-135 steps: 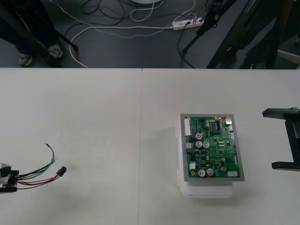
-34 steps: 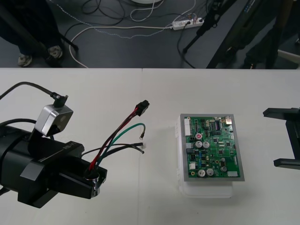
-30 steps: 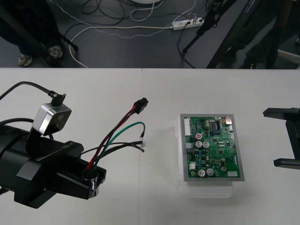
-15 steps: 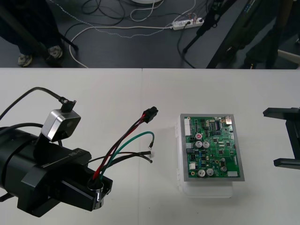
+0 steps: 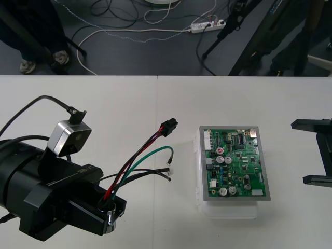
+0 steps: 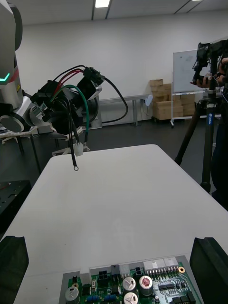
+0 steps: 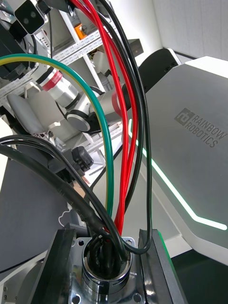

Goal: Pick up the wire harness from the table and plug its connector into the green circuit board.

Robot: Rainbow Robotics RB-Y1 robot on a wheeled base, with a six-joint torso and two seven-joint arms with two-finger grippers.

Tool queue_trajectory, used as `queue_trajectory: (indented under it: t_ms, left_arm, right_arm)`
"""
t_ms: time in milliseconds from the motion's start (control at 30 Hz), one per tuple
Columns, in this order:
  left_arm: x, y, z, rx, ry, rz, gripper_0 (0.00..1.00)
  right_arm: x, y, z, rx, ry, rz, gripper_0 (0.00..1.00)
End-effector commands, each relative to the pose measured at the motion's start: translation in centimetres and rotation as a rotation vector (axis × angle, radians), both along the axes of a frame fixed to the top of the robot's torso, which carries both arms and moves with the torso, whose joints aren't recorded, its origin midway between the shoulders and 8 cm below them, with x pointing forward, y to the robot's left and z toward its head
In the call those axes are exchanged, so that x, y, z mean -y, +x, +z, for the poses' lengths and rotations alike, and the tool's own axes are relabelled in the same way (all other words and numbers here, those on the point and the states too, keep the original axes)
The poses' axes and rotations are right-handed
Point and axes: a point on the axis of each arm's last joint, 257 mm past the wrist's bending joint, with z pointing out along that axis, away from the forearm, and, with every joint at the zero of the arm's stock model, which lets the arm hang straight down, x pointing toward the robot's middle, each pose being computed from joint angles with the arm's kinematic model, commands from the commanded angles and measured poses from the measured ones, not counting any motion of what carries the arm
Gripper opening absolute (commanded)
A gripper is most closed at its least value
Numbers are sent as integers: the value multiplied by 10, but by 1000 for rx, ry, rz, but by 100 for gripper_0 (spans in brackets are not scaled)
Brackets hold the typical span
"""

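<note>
My left gripper [image 5: 109,211] hovers over the left half of the table, shut on the harness's round metal socket [image 5: 107,209]. Red and black wires [image 5: 136,158] rise from it to the small black plug [image 5: 168,126], which hangs in the air just left of the green circuit board [image 5: 236,163] on its white base. In the left wrist view the socket [image 7: 107,284] sits clamped between the two fingers [image 7: 57,266], wires [image 7: 124,142] fanning upward. My right gripper [image 5: 314,153] waits open at the table's right side; its wrist view shows the board [image 6: 137,285] below and the left gripper with the harness [image 6: 71,102] beyond.
A green wire end with a small dark tip [image 5: 170,172] and a black lead dangle loose between the left gripper and the board. A seam [image 5: 156,155] runs down the table's middle. Cables and a power strip [image 5: 207,25] lie on the floor beyond the far edge.
The left gripper lifted the harness off the table's left edge and carried it right. Over the last second it shifted further right and down, bringing the plug closer to the board.
</note>
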Motion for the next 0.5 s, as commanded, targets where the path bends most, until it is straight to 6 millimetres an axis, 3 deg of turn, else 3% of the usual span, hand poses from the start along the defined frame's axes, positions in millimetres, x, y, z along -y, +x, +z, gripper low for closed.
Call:
queue_trajectory:
  t_ms: [33,500]
  left_arm:
    - [4,-19,11,-4,-2,-82,0]
    - [6,-18,14,5,-11,-84,0]
  right_arm:
    - [-1,0,11,-14,-6,29,100]
    - [-3,24,29,-40,33,24,100]
